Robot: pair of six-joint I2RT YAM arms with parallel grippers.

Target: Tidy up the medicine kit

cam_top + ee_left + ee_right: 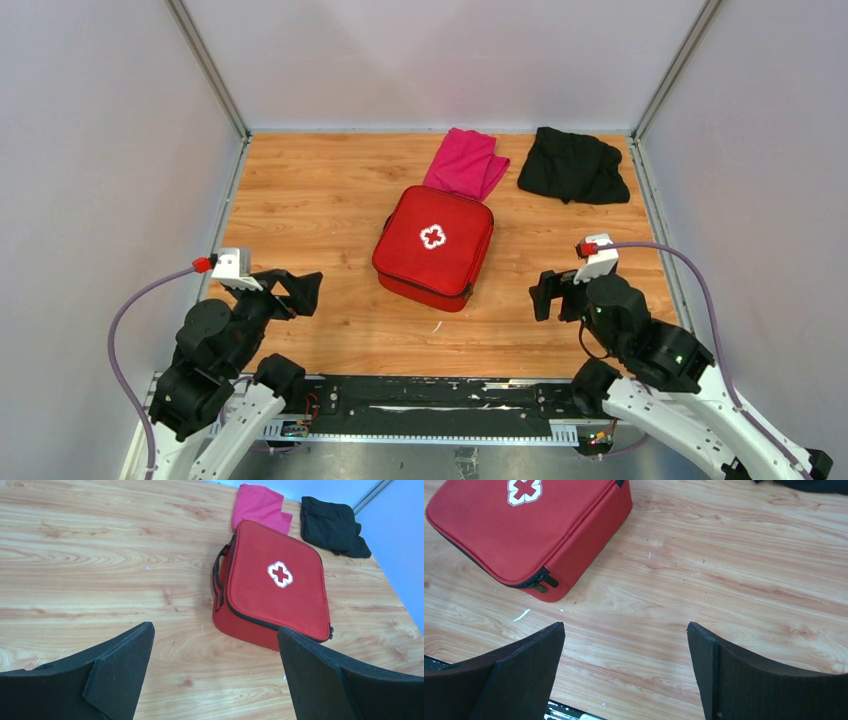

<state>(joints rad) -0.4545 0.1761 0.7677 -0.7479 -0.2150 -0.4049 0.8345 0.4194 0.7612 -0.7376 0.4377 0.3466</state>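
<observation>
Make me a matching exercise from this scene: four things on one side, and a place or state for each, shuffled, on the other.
1. medicine kit
2. pink cloth
3. black cloth
4. left gripper

A. far right corner
B. fingers open, holding nothing
C. closed, in the middle
D. just beyond the kit's far edge

Pairs: 1-C, 2-D, 3-A, 4-B

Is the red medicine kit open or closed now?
Closed: the red soft zip case lies flat, lid down, zipper pulls together at one corner.

Table (310,210) open beside medicine kit (434,246); pink cloth (466,162) against far edge
</observation>
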